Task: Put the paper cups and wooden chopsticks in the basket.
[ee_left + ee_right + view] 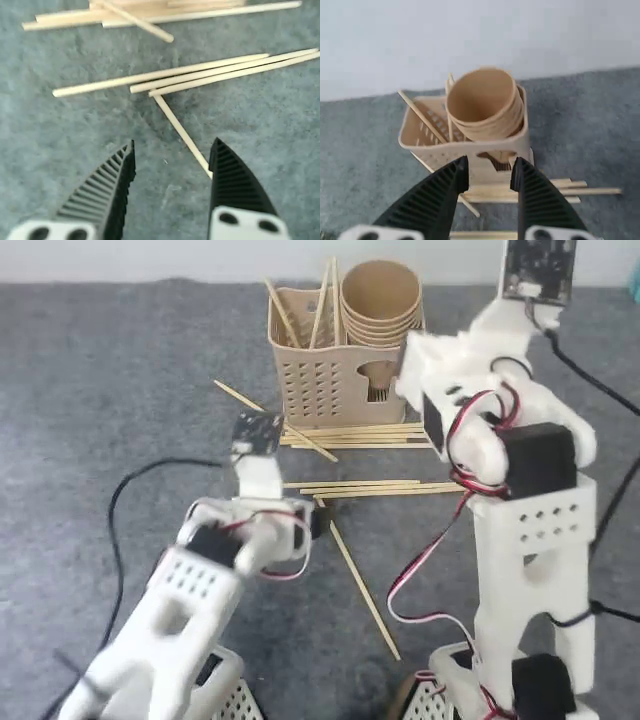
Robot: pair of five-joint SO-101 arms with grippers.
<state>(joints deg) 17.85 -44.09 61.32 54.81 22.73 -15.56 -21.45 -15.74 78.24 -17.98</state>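
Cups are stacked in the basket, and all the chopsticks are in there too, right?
Not all of them. The cups are stacked in the basket, but only a few chopsticks stand in it. Most lie on the table in front of it, as the high view shows.

Beige slotted basket [320, 390], tan cups [380, 295], lt-wood chopsticks [360, 486], gry mat [100, 390].

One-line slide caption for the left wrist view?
Open left pincer above a lone chopstick on the grey mat, more chopsticks lying beyond.
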